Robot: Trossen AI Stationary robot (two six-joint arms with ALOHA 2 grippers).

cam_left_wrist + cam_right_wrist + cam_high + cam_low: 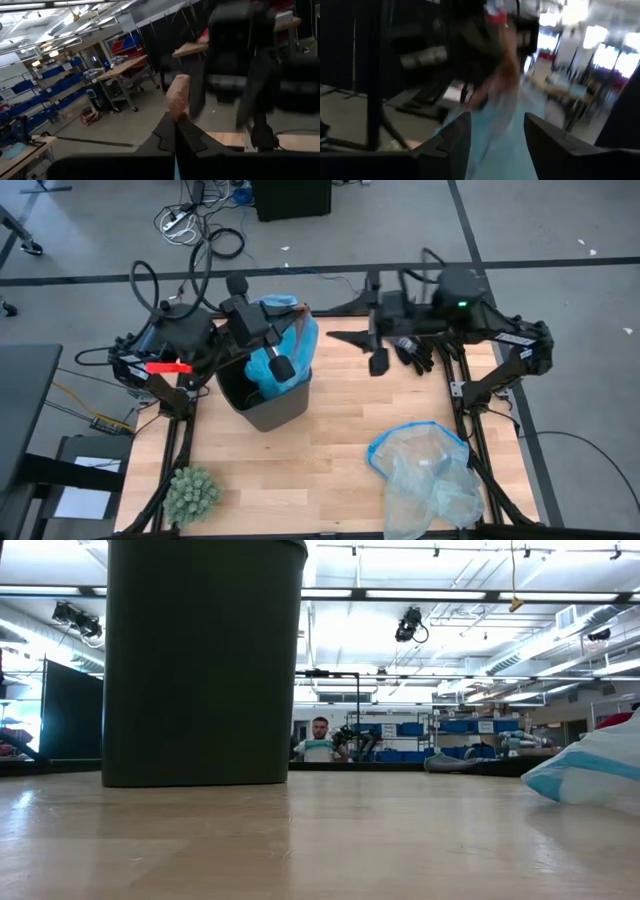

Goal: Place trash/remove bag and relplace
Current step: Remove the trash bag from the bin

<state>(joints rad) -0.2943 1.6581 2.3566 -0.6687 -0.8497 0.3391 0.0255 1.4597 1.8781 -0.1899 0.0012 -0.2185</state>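
A dark bin stands on the table's far left part and looms large in the low view. The sky-blue bag sits in it, its top drawn up above the far right rim. My left gripper reaches in level from the left and is shut on the bag's top. A tan piece shows just past its fingertips. My right gripper hangs open just right of the bag, fingers pointing at it; the bag shows beyond the gap between its fingers. No trash shows. My left gripper pinches the bag's raised top edge between its two shut fingers, coming level from the table's left. A thin blue line runs between the fingers. The bag hangs below the hold, its lower part inside the bin. Whether the tan piece belongs to the bag, I cannot tell.
A paler, clearer bag with a blue rim lies at the table's near right, also seen in the low view. A green spiky ball sits at the near left corner. A person stands far off in the room.
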